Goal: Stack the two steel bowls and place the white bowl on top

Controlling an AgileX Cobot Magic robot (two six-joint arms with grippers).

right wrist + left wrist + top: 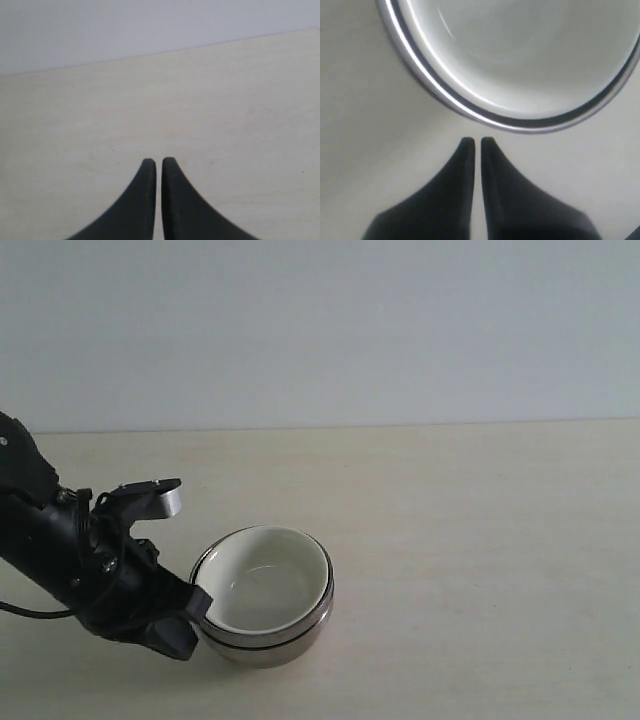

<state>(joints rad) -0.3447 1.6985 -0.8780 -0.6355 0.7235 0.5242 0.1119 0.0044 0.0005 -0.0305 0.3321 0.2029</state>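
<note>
Nearest to us was the left end effector, closed on nothing, its two dark fingers pressed almost together with only a thin slit between them. We took the stack as our landmark. In the exterior view this end effector sat low at the stack's left side. In the left wrist view its tips pointed straight at the stack's rim, with a strip of bare bench between tips and metal. So it was just beside the stack and not touching it.

Next came the two steel bowls, one nested in the other, with a dark line showing where one rim met the other. The white bowl sat upright inside them, its lip level with the steel rim and its hollow empty. We judged the stacking done as the bowls lay.

The bowls are round, so no long axis constrained any approach. What mattered was that the stack lay directly ahead of the left fingertips, so we judged a straight retreat away from it the safe move.

Farthest off was the right end effector, likewise closed and empty over bare bench. It was out of the exterior view, and the right wrist view showed no sign of the stack. The left arm was plainly the nearer.
</note>
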